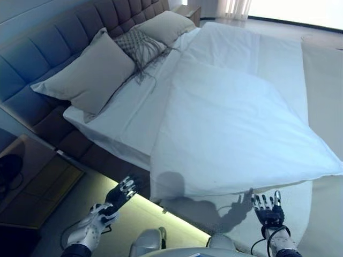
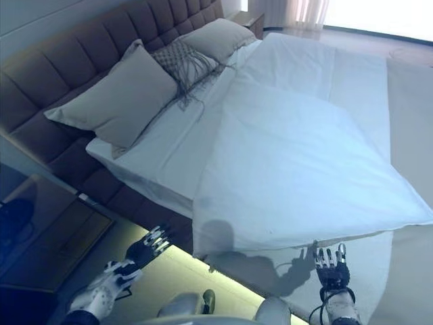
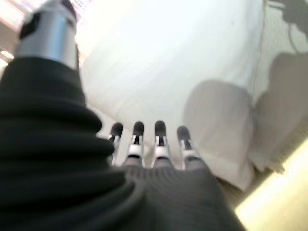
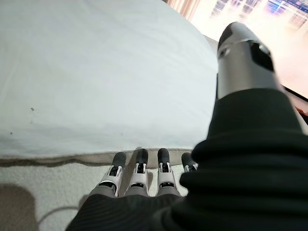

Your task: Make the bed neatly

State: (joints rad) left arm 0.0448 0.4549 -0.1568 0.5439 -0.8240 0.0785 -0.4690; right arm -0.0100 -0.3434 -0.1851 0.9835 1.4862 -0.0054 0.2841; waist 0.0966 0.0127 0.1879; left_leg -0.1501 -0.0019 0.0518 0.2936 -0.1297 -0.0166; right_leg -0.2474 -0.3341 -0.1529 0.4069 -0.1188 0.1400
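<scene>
A white duvet (image 1: 236, 123) lies folded back on itself across the bed, its near edge (image 4: 72, 156) hanging at the bed's side. The white sheet (image 1: 134, 110) shows bare between the duvet and the pillows. My left hand (image 1: 119, 195) hovers open left of the duvet's near left corner (image 3: 231, 163), apart from it. My right hand (image 1: 268, 209) is held open just short of the duvet's near edge, fingers (image 4: 139, 168) straight and holding nothing.
Two beige pillows (image 1: 91, 72) (image 1: 166, 25) and a patterned cushion (image 1: 140, 45) lean on the dark padded headboard (image 1: 48, 43). A dark bedside table (image 1: 32, 176) stands at the left. A lit strip (image 1: 161, 211) runs under the bed frame. A window glows at the far right.
</scene>
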